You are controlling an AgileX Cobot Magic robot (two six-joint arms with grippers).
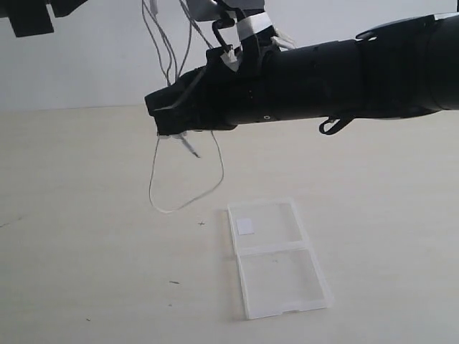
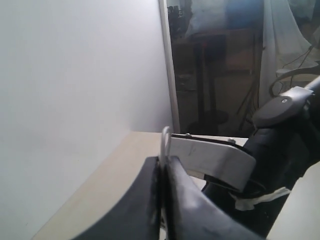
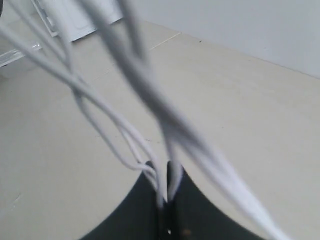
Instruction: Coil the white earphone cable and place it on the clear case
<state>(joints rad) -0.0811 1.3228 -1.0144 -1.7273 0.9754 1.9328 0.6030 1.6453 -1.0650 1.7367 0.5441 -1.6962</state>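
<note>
The white earphone cable [image 1: 163, 208] hangs in a loop above the table, and a small end piece [image 1: 191, 149] dangles beside it. My right gripper [image 1: 168, 131] is shut on several of its strands, which show pinched between the black fingers in the right wrist view [image 3: 165, 187]. More strands [image 1: 159, 43] rise to the top edge of the exterior view. My left gripper [image 2: 164, 160] is shut on a bend of the cable [image 2: 165, 139], above the right arm. The clear case [image 1: 276, 258] lies open and flat on the table, below and right of the loop, with its white sticker [image 1: 245, 226] on the far half.
The right arm [image 1: 337, 72] stretches across the upper part of the exterior view, above the case. A dark part of the left arm [image 1: 29, 18] shows at the top left. The pale table [image 1: 86, 272] meets a white wall [image 1: 72, 64] behind.
</note>
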